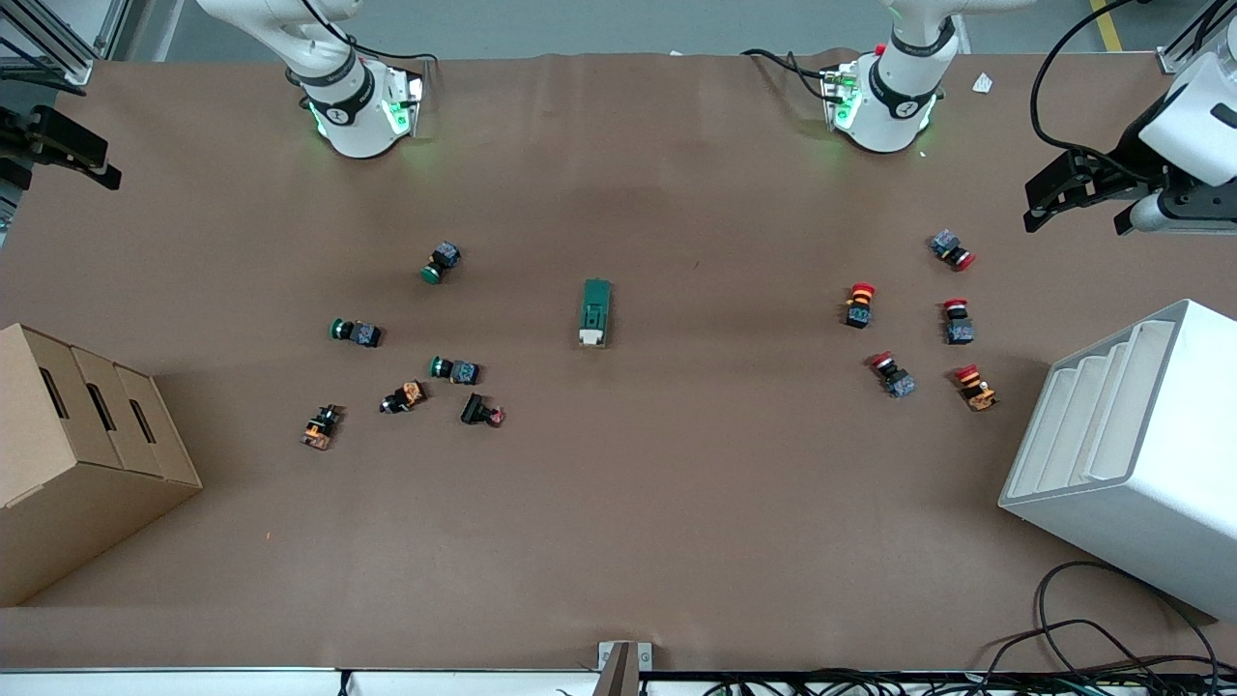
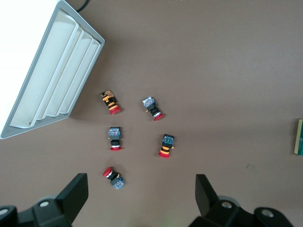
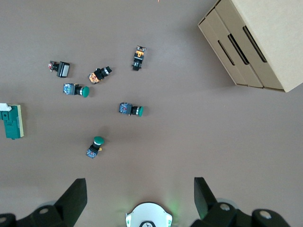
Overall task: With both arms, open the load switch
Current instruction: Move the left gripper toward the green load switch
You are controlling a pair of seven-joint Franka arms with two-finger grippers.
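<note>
The load switch [image 1: 594, 311] is a dark green oblong block with a cream end, lying flat in the middle of the table. It shows at the edge of the left wrist view [image 2: 299, 137] and of the right wrist view [image 3: 12, 121]. My left gripper [image 1: 1075, 217] [image 2: 141, 198] hangs open and empty, high over the left arm's end of the table, above a red push button [image 2: 113, 177]. My right gripper [image 1: 58, 159] [image 3: 139, 198] hangs open and empty, high over the right arm's end, with that arm's base [image 3: 148, 215] below it. Neither touches the switch.
Several red push buttons [image 1: 906, 324] lie toward the left arm's end, beside a white slotted rack [image 1: 1131, 454]. Green and orange push buttons [image 1: 406, 358] lie toward the right arm's end, near a cardboard box [image 1: 77, 454]. Cables [image 1: 1111, 648] trail at the front edge.
</note>
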